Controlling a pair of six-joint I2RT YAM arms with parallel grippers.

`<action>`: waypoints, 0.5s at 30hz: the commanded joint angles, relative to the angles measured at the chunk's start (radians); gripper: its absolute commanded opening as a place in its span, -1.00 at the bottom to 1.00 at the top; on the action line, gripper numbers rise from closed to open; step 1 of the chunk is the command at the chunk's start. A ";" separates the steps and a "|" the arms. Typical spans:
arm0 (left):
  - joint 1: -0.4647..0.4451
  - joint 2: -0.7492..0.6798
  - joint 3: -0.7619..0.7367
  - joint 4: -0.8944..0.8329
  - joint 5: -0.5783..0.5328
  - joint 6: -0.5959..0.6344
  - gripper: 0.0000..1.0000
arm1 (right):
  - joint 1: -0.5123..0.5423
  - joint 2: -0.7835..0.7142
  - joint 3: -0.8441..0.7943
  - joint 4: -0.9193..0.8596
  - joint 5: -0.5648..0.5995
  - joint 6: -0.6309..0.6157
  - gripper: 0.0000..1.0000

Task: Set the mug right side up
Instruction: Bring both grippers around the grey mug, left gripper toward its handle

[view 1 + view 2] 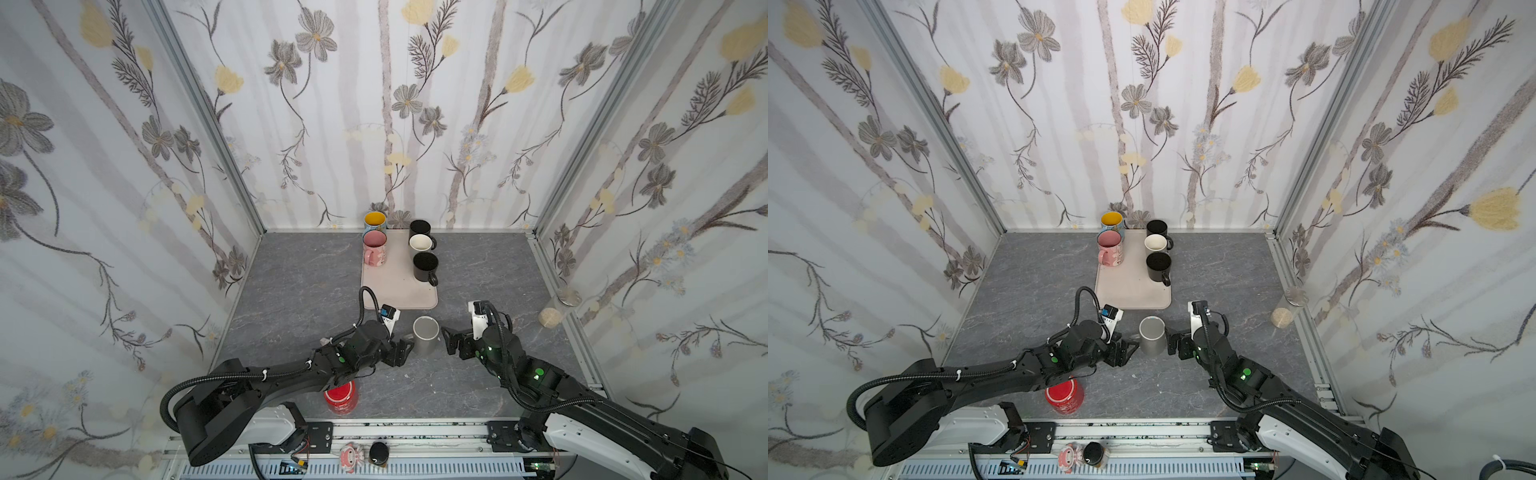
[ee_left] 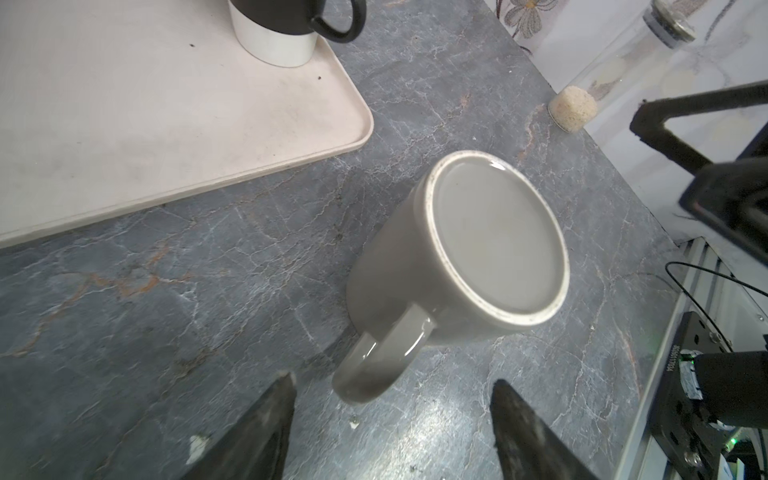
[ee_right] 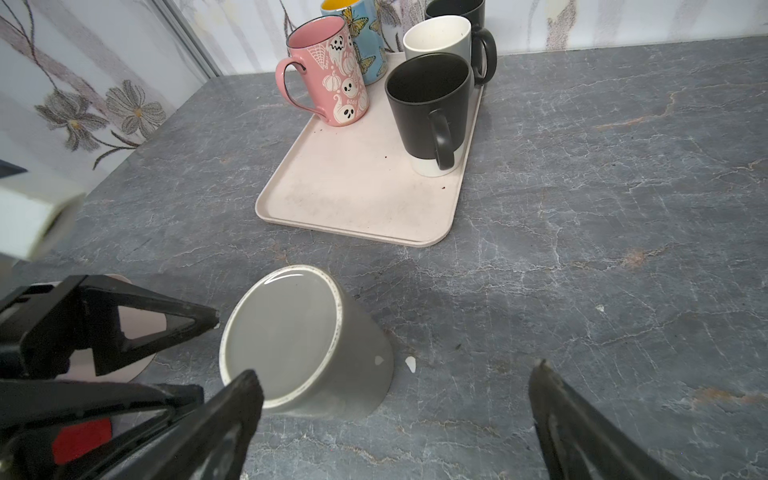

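1. Floral wallpaper (image 1: 124, 166) closes three sides round a grey marbled desk (image 1: 291, 291). A tray (image 1: 399, 286) at far centre carries five upright mugs (image 1: 426, 266).
2. The grey mug (image 1: 426, 334) stands on the desk just near of the tray, apart from it. It is upside down, with its rim on the desk and its flat base facing up, as both wrist views show.
3. Its handle (image 2: 374, 365) points left, toward the left gripper (image 1: 405, 347). Those jaws stand open with the handle just ahead of the gap, and nothing is gripped.
4. The right gripper (image 1: 446, 338) sits just right of the mug, jaws spread wide and empty. Whether one tip brushes the mug's wall cannot be told.
5. A red mug (image 1: 340, 397), also base up, sits by the near edge under the left arm.
6. Step in hand, as I judge it: the approach. Both grippers flank the grey mug, no grasp is made yet, and the turn itself is not begun.
7. The next move calls for one pair of jaws to close firmly on the handle or wall. After that come a lift clear of the desk, a half turn at the wrist and a set-down on the base, with the other gripper kept out of the sweep.
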 commanded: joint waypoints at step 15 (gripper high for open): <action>-0.039 0.036 0.032 0.013 0.184 -0.012 -0.16 | -0.007 0.002 -0.002 -0.024 0.021 0.008 0.99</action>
